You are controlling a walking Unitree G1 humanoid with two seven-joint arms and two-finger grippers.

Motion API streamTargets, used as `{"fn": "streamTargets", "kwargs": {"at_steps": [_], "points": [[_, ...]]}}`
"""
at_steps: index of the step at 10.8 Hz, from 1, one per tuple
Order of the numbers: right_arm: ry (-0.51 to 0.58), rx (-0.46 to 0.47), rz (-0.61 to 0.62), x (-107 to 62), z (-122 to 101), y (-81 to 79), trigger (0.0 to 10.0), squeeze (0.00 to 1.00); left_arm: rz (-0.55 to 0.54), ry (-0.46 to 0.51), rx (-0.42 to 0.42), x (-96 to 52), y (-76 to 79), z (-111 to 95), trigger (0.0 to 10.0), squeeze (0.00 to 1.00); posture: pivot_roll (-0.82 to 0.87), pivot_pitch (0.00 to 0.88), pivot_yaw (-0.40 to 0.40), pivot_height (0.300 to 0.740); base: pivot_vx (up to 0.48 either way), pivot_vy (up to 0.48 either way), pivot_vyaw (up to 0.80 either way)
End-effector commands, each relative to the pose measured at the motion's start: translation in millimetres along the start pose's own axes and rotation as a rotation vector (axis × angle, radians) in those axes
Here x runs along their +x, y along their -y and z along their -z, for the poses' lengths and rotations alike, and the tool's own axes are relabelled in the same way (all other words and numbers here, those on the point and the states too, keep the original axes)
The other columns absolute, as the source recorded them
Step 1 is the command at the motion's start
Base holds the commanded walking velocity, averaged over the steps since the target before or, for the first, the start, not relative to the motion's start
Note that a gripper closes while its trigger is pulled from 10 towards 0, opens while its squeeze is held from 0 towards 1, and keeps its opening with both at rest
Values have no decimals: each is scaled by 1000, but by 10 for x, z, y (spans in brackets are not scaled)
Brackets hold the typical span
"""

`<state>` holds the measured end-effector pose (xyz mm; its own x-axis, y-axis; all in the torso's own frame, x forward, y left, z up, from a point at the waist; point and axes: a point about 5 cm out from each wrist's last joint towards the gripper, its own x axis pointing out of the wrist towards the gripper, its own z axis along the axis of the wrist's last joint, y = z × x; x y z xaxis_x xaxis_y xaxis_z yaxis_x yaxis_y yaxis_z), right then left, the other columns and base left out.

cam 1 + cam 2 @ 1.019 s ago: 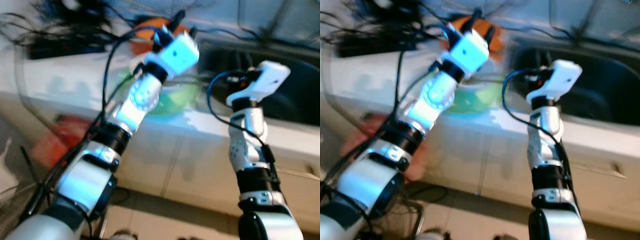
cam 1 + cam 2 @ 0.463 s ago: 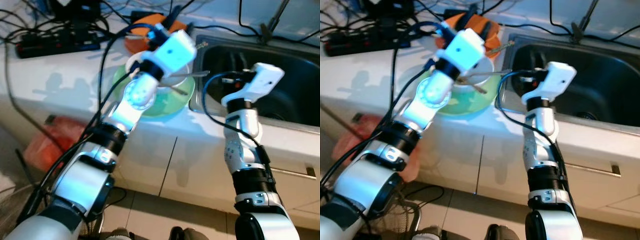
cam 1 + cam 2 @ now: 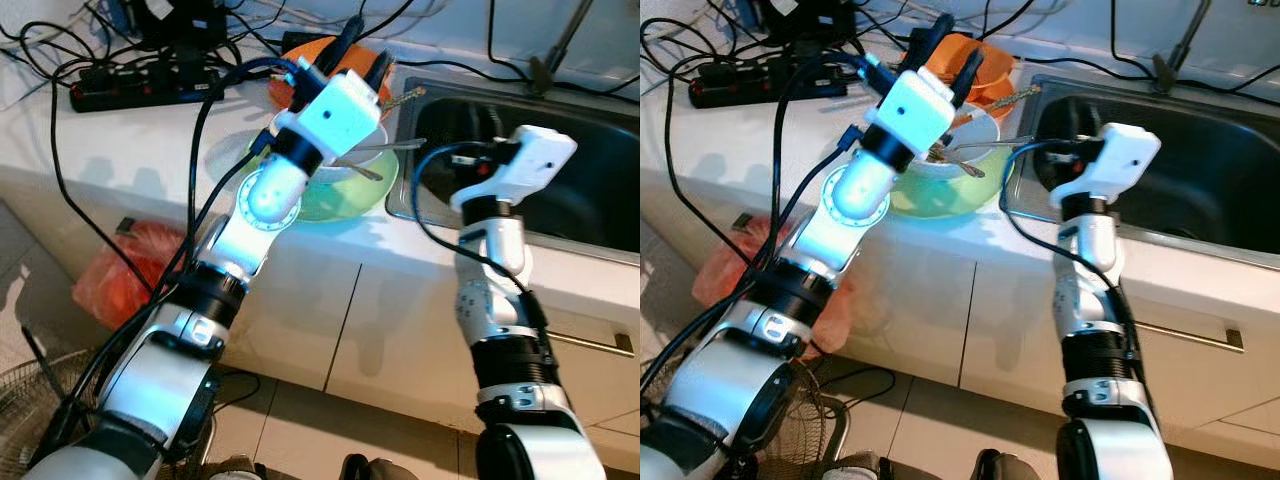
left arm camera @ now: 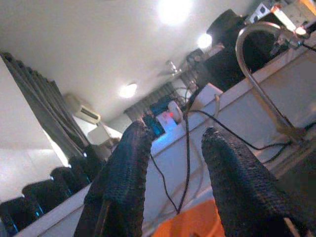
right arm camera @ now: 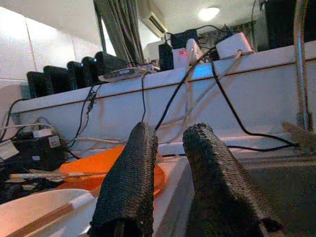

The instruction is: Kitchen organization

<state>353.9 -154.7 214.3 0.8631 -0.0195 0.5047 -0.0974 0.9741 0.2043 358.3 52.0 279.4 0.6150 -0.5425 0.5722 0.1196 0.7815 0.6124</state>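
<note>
While the robot stands in front of the long white kitchen counter (image 3: 120, 150), I start far to the left, where a black power strip (image 3: 140, 92) lies with a lot of black cables, and a red plastic bag (image 3: 125, 275) hangs from the cabinet below. Next comes the left gripper (image 3: 948, 45), held up over the dishes with its two black fingers (image 4: 121, 173) pointing up and away and standing apart, with nothing between them. Right under that arm is a big round green bowl (image 3: 350, 195) with a smaller white bowl (image 3: 975, 135) sitting in it, and long thin sticks and spoons (image 3: 385, 150) lie across them, pointing sideways toward the sink. An orange bowl (image 5: 98, 170) rests just behind the bowls. Then comes the right gripper (image 5: 165, 173), held by the sink's near edge, its fingers a little apart and holding nothing. Last is the dark metal sink (image 3: 590, 170) with its tall thin tap (image 4: 261, 74). The bowls lie just below and in front of the left gripper, so I think that arm is nearer and would only need to tip down to reach them.
</note>
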Motion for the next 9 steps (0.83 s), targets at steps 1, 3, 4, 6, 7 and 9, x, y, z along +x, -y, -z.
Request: {"fn": "streamTargets", "kwargs": {"at_steps": [1, 3, 4, 6, 7, 9], "points": [[-5, -4, 12, 13, 3, 23, 10000, 0, 6, 2, -8, 2, 2, -20, 10000, 0, 95, 123, -29, 740, 0, 0, 0], [-12, 0, 7, 12, 13, 14, 10000, 0, 8, -4, -13, -4, -7, -27, 10000, 0, 94, 119, -28, 740, 0, 0, -800], [-13, 4, 3, 12, 14, 8, 10000, 0, 5, -5, -8, -4, -20, -28, 10000, 0, 94, 118, -29, 740, 0, 0, -800], [-17, 11, -11, 18, 25, -28, 10000, 0, -3, -4, -4, -6, -42, -37, 10000, 0, 102, 115, -34, 740, 0, 0, -800], [-16, 11, -14, 17, 26, -35, 10000, 0, -5, -4, -1, -8, -45, -40, 10000, 0, 102, 116, -35, 740, 0, 0, -800], [-13, 13, -19, 13, 29, -48, 10000, 0, -11, -1, 0, -5, -61, -56, 10000, 0, 102, 120, -36, 740, 0, 0, -400]]}}
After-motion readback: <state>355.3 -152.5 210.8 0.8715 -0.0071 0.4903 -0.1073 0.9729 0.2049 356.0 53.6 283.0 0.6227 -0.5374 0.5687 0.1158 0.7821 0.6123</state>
